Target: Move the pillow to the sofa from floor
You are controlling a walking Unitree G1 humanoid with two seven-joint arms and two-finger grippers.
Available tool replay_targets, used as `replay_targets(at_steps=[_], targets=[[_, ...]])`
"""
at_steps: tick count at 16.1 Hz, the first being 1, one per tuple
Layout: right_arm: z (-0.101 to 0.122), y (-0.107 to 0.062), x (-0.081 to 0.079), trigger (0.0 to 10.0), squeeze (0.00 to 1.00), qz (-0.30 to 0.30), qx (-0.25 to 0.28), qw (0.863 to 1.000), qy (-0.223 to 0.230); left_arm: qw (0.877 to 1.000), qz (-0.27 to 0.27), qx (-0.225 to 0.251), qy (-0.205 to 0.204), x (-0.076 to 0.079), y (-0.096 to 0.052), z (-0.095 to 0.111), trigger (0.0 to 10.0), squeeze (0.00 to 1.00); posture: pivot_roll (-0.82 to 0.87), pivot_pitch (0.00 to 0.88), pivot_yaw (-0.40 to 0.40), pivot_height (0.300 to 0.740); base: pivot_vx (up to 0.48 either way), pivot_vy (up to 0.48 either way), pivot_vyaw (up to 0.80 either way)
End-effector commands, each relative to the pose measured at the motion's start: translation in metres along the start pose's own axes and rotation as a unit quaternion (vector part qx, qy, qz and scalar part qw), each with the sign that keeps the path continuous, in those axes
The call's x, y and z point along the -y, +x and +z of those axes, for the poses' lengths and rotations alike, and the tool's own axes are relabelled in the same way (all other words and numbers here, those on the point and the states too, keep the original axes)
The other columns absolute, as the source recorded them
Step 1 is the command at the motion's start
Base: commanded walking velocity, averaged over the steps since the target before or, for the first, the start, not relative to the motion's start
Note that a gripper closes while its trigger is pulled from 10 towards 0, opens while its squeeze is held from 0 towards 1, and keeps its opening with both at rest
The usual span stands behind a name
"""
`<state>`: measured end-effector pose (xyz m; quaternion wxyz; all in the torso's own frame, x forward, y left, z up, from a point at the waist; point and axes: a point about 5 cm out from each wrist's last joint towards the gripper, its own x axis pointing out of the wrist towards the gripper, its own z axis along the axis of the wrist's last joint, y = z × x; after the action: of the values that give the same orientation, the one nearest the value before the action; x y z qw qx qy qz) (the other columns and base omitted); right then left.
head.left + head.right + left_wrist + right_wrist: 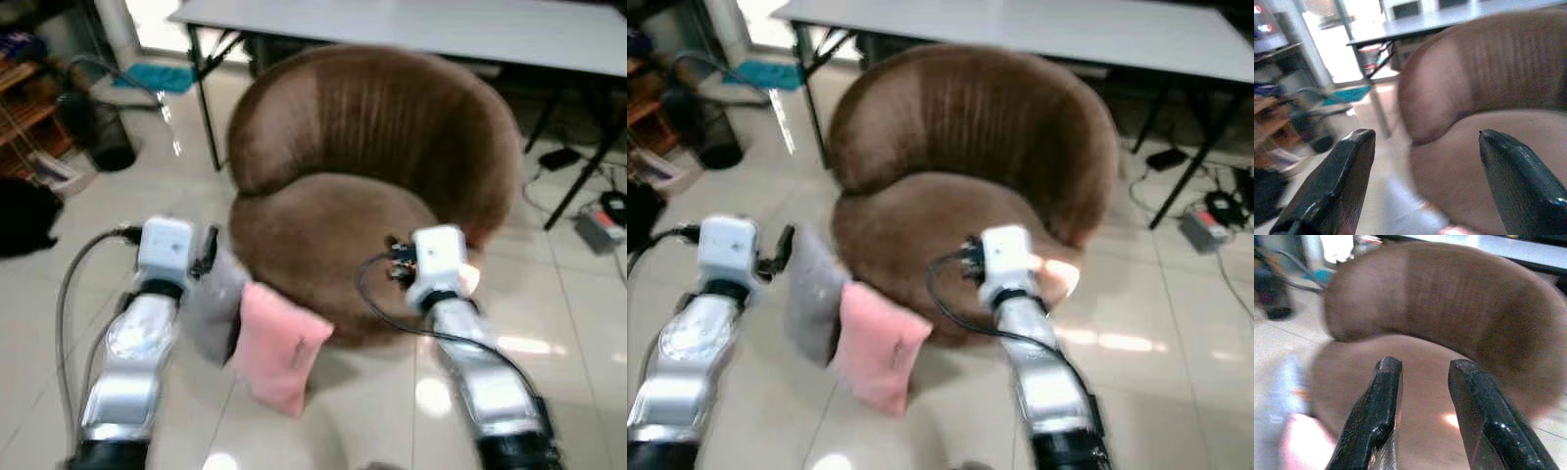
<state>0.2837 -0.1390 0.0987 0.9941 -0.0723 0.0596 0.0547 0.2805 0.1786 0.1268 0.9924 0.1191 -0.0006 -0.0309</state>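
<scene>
Pillows on floor, leaning against sofa front.
Left gripper fingers spread wide, holding nothing, above grey pillow; pink pillow beside it, on tiles; right gripper slightly parted, empty, over brown sofa seat.

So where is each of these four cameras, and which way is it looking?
Left eye view: on the head, looking forward and down at the brown sofa and pink pillow; both silver arms show.
Right eye view: the same scene from beside it.
Left wrist view: along the left hand, fingers apart, toward the sofa.
Right wrist view: along the right hand, over the seat.
All four share the sofa.
</scene>
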Motion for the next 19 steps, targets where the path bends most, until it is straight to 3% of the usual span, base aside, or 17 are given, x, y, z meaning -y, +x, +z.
replay_targets(at_steps=[1, 4, 10, 13, 16, 19], targets=[[0.0066, 0.0022, -0.0036, 10.0, 0.00, 0.008, 0.013, 1.000, -0.006, 1.000, 0.001, 0.001, 0.009, -0.0047, -0.0021, 0.0013, 10.0, 0.00, -0.01, 0.043, -0.019, 0.740, 0.349, 0.000, 0.00], [0.0073, 0.0019, -0.0062, 10.0, 0.00, 0.012, 0.014, 1.000, -0.005, 1.000, -0.001, 0.002, 0.009, -0.0042, -0.0021, 0.0018, 10.0, 0.00, -0.01, 0.043, -0.019, 0.740, 0.349, 0.000, 0.70], [0.0037, 0.0017, -0.0061, 10.0, 0.00, 0.013, 0.010, 1.000, 0.006, 1.000, -0.004, 0.003, 0.011, -0.0027, -0.0024, 0.0006, 10.0, 0.00, 0.00, 0.016, -0.019, 0.740, 0.343, 0.000, 0.00], [0.0021, 0.0007, -0.0097, 10.0, 0.00, 0.035, 0.010, 0.999, -0.023, 1.000, -0.008, 0.004, 0.017, -0.0010, -0.0027, 0.0002, 10.0, 0.00, 0.00, 0.006, -0.021, 0.740, 0.299, 0.000, 0.53], [0.0009, 0.0005, -0.0065, 10.0, 0.00, 0.025, 0.008, 1.000, 0.016, 1.000, -0.008, 0.003, 0.019, -0.0010, -0.0024, -0.0005, 10.0, 0.00, 0.00, 0.002, -0.020, 0.740, 0.275, 0.000, 0.50], [0.0009, -0.0007, -0.0069, 10.0, 0.00, 0.033, 0.012, 0.999, 0.008, 1.000, -0.013, -0.005, 0.025, 0.0008, -0.0024, -0.0036, 10.0, 0.00, 0.00, 0.001, -0.018, 0.740, 0.000, 0.000, 0.00]])
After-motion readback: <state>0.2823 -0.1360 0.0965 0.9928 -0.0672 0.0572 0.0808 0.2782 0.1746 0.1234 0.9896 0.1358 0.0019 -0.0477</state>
